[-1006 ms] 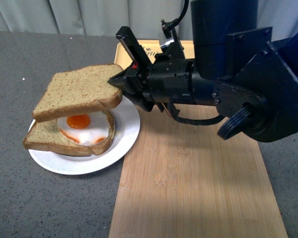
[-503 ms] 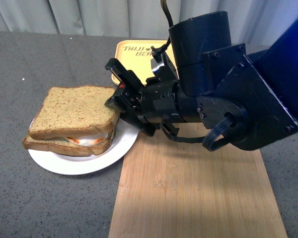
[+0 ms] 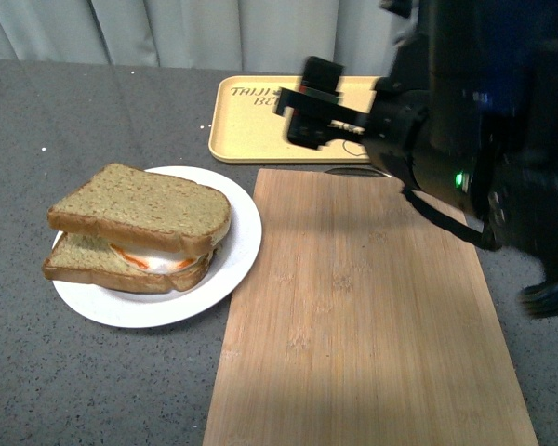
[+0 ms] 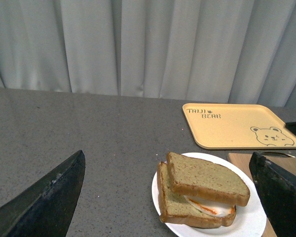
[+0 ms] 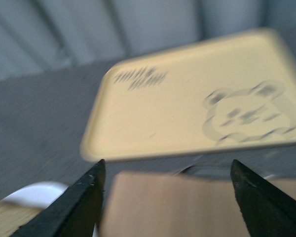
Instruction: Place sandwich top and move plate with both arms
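The sandwich top (image 3: 139, 206) lies slightly askew on the egg-bearing slice (image 3: 84, 263), both on the white plate (image 3: 246, 237). My right gripper (image 3: 298, 107) hangs open and empty over the near edge of the yellow tray, well clear of the sandwich. In the right wrist view, blurred, its fingers (image 5: 84, 202) frame the board and tray. My left gripper (image 4: 167, 155) is open wide, with the sandwich top (image 4: 207, 177) and plate (image 4: 251, 222) in view between its fingers (image 4: 44, 197), some way ahead. The left arm does not show in the front view.
A long wooden board (image 3: 353, 316) lies right of the plate, touching its rim. The yellow bear tray (image 3: 251, 125) sits behind the board, near the curtain. Grey tabletop (image 3: 93, 390) surrounds the plate on the left and front.
The right gripper lowered the top slice onto the egg slice, let go of it, and pulled back right and away towards the tray. The sandwich now rests on the plate.
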Motion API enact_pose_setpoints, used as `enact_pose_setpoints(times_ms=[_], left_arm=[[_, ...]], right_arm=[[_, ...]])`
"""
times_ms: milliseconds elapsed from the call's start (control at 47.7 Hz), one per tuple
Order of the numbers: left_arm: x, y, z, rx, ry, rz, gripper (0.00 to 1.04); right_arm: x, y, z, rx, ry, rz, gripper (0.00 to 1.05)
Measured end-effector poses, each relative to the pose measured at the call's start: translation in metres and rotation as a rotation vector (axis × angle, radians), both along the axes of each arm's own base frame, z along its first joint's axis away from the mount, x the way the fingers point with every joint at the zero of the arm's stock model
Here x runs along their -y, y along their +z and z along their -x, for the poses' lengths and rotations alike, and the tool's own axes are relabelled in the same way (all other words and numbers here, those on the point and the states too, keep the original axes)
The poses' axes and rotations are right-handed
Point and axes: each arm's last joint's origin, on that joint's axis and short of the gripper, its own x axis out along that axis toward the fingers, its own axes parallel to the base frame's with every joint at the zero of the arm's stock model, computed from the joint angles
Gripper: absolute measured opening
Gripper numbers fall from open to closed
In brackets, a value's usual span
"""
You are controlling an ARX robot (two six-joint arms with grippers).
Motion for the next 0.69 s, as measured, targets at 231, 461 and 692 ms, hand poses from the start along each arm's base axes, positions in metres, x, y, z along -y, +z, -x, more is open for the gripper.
enact_pose_setpoints(times_ms=[231,461,692], left_arm=[[0.0,0.0,0.0,0.0,0.004,0.0,0.98],[0.0,0.0,0.0,-0.001,0.003,0.0,0.98],[0.0,0.0,0.0,0.002,0.002,0.0,0.98]], right_arm=[[0.069,0.029,0.052,0.354,-0.243,0.237,0.36],[0.11,0.037,0.099,0.334,-0.211,0.303,0.01],[0.134,0.046,0.131,0.334,-0.214,0.31,0.01]])
